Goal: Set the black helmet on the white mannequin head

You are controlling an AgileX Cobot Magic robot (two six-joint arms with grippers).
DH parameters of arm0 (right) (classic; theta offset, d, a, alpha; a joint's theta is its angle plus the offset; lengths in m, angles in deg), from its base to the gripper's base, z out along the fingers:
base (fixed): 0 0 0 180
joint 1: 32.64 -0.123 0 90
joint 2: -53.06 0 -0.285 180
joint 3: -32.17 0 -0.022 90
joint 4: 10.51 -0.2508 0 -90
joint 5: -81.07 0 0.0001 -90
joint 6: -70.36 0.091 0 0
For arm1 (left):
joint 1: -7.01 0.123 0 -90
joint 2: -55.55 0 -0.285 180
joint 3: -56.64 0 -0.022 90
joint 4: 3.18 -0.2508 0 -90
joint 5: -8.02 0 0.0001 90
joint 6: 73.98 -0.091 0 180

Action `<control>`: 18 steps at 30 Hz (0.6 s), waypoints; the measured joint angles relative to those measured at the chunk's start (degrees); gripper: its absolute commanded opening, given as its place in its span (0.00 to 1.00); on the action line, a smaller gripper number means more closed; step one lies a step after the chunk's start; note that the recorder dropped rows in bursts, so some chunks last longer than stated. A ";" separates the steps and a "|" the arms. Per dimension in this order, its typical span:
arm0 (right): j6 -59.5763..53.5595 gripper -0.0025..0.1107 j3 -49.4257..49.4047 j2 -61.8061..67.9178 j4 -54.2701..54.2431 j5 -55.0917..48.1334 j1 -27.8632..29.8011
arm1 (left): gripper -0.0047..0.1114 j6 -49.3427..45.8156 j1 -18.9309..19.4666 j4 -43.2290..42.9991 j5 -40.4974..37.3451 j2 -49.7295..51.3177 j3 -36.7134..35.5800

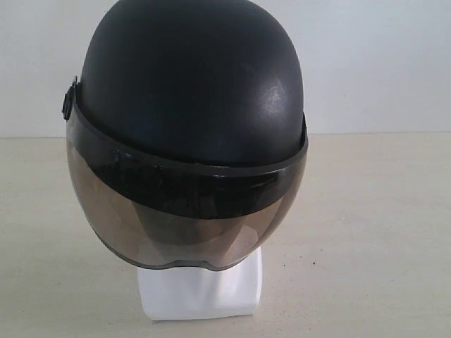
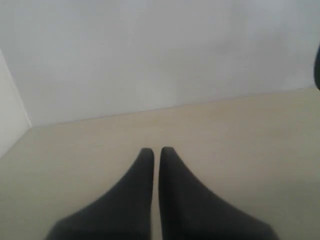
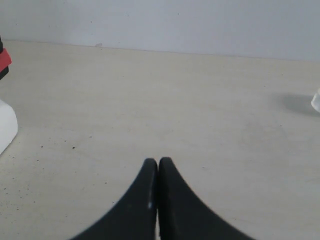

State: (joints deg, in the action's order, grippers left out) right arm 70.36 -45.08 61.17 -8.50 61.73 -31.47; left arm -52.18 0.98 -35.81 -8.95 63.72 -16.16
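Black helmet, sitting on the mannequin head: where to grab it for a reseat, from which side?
Probably the shell's lower rim beside the visor pivot, coming in from the side. The black helmet's dome is smooth, round and too wide to pinch; the visor hangs curved over the white mannequin head.

The black helmet [image 1: 190, 77] has a matt, faintly scuffed shell; its tinted visor [image 1: 183, 218] looks like glossy plastic; the white mannequin head [image 1: 201, 292] is smooth.

No readable text on black helmet [image 1: 190, 84] or white mannequin head [image 1: 201, 292] — fine print perhaps blurred.
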 measured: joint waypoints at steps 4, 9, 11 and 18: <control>0.00 0.02 0.00 0.00 0.00 0.00 0.00 | 0.08 -7.68 0.00 8.73 3.15 0.00 -2.89; 0.00 0.02 0.00 0.00 0.00 0.00 0.00 | 0.08 -9.65 -0.17 14.26 3.92 0.00 -4.16; 0.00 0.02 0.00 0.00 0.00 0.00 0.00 | 0.08 -9.92 -0.53 15.85 3.92 0.00 -4.19; 0.00 0.02 0.00 0.00 0.00 0.00 0.00 | 0.08 -20.94 -2.06 23.54 3.82 0.00 -4.19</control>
State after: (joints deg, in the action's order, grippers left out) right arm 70.36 -45.08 61.17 -8.50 61.73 -31.47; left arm -73.13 -1.08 -12.27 -5.12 63.72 -20.36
